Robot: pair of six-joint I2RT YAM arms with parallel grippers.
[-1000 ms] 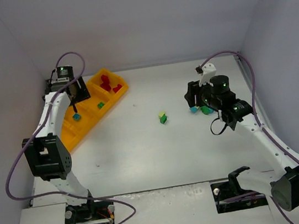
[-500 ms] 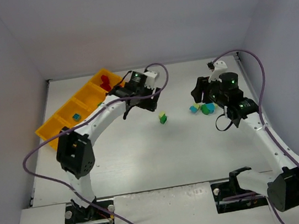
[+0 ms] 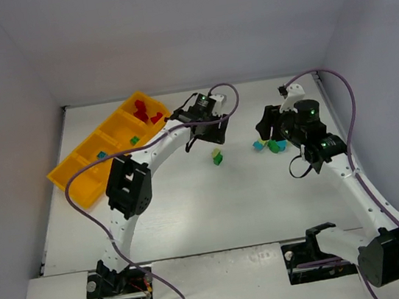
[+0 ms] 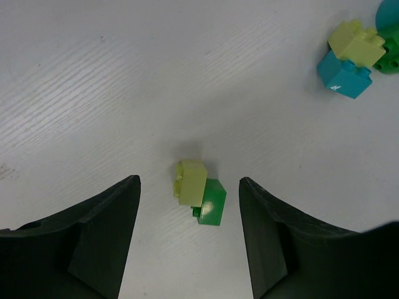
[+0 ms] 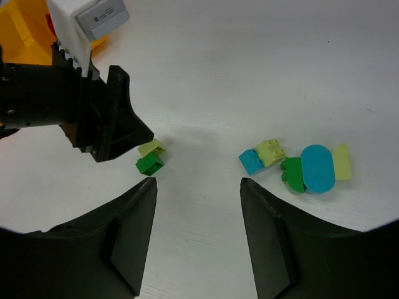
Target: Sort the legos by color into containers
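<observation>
Your left pincer [image 3: 207, 139] stands wide and empty above the tabletop [image 4: 93, 93]; between its fingers, straight below, lies the green brick [image 4: 211, 202], and touching it, slightly farther, the yellow-green brick [image 4: 191, 182]; their long sides face the fingers, so I judge that closing here catches both colours together; your right pincer [image 5: 198, 187], also apart and empty, hangs farther off, near the other legos [image 5: 296, 165]; the tray [image 3: 77, 178] lies well apart, at the far left.

White arms [image 3: 159, 152] with black joint housings [image 3: 128, 193], green lights [image 3: 307, 113], looping purple cables [image 3: 315, 71] and black pincer fingers [image 4: 93, 243].
</observation>
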